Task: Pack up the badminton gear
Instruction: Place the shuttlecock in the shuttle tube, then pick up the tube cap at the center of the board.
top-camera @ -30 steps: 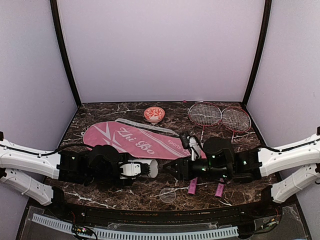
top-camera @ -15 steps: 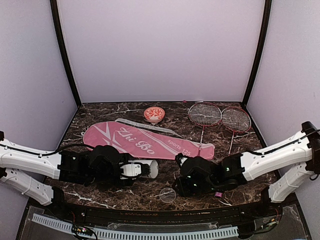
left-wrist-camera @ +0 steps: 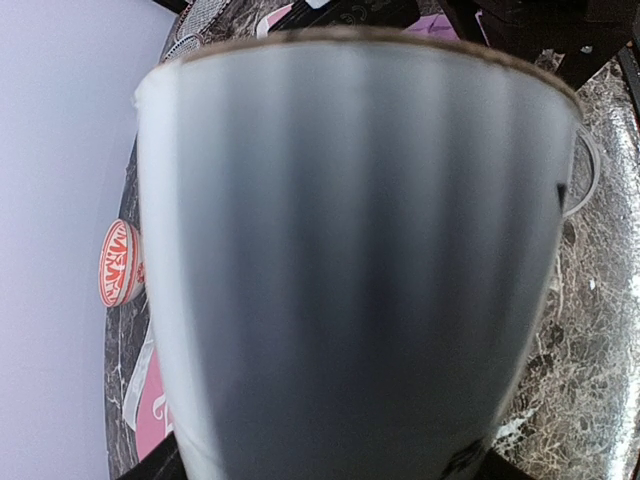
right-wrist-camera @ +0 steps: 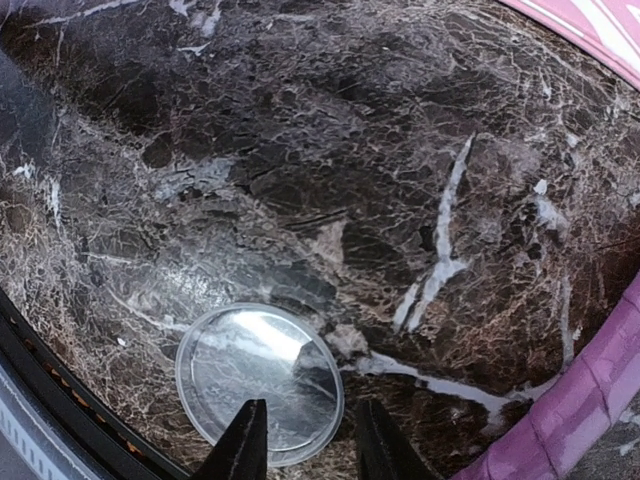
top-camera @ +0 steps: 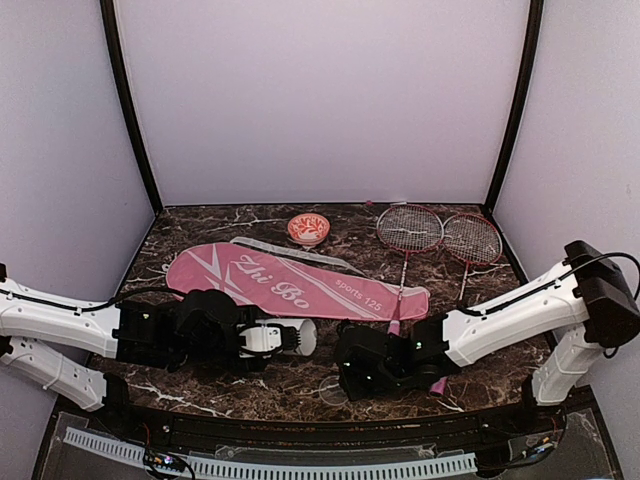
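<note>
A pink racket cover (top-camera: pixel 290 288) lies flat across the middle of a dark marble table (top-camera: pixel 200 225). White script on it reads "Zhi Bo", smaller white print towards its narrow end reads "sports 125", and white stripes fan out at its wide end.

Beyond the cover's narrow end lie two rackets side by side, the inner racket (top-camera: pixel 410 228) and the outer racket (top-camera: pixel 472 238). Both have round red frames and pale strings, and their thin shafts run back towards the arms. Pink grips show just past the cover's narrow tip.

Behind the cover's middle sits a small red-and-white patterned bowl (top-camera: pixel 308 229).

In front of the cover's middle, the left gripper (top-camera: pixel 272 338) is clamped around a white tube (top-camera: pixel 302 338) held on its side, open end pointing towards the right arm. The left wrist view is almost filled by the tube (left-wrist-camera: pixel 350 270), smooth and white with a thin brownish rim. The bowl (left-wrist-camera: pixel 120 263) shows at the left of that view.

In front of the cover's narrow end, the right gripper (top-camera: pixel 345 378) hangs low over a clear round lid (top-camera: pixel 335 392) lying flat on the marble. In the right wrist view its jaws (right-wrist-camera: pixel 310 445) stand a little apart with nothing clamped. One fingertip (right-wrist-camera: pixel 245 440) is over the lid (right-wrist-camera: pixel 260 385) and the other is just beside its rim. A pink racket handle (right-wrist-camera: pixel 600 390) crosses the lower right corner, and the cover's edge (right-wrist-camera: pixel 600 25) shows at top right.
</note>
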You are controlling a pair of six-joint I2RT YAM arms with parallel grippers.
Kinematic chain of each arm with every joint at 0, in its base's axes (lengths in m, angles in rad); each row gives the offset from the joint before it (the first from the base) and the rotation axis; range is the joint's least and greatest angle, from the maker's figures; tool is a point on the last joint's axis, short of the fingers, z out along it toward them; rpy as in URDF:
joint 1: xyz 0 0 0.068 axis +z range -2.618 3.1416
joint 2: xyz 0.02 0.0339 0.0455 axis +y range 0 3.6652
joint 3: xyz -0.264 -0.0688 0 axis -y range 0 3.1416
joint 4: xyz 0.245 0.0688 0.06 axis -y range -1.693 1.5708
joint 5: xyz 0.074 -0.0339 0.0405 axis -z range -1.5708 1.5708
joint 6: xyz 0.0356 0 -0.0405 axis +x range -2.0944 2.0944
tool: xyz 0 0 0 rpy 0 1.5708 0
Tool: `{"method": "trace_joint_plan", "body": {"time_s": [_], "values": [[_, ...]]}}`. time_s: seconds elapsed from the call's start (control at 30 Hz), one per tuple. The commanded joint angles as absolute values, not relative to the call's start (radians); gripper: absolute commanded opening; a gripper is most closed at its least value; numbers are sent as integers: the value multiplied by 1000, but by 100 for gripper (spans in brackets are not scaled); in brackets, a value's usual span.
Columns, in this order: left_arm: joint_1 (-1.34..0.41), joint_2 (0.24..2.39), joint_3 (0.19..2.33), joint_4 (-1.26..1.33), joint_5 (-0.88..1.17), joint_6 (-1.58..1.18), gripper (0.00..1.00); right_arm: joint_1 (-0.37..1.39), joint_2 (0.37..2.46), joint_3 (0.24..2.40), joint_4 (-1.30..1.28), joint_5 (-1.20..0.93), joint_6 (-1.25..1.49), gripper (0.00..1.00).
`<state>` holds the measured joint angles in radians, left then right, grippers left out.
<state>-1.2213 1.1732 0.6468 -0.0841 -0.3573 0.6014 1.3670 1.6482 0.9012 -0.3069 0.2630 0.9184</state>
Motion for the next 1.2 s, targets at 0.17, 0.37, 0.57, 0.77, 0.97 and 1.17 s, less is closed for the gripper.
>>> {"method": "trace_joint_plan", "body": {"time_s": [0.17, 0.37, 0.57, 0.77, 0.97, 1.17], "values": [[-1226, 1138, 669, -73, -347, 594, 69, 1376, 1690, 942, -347, 300, 928, 29], [-1226, 1147, 670, -73, -355, 594, 69, 1376, 1734, 969, -368, 308, 932, 25], [-1225, 1141, 671, -76, -352, 594, 69, 1376, 1746, 977, -369, 320, 932, 19], [-1225, 1125, 667, -74, -352, 595, 69, 1376, 1777, 997, -379, 321, 933, 10], [-1225, 1115, 666, -73, -347, 595, 69, 1376, 1778, 1001, -385, 325, 943, 2], [-1226, 1132, 668, -72, -347, 592, 69, 1375, 1736, 981, -391, 344, 963, 0]]}}
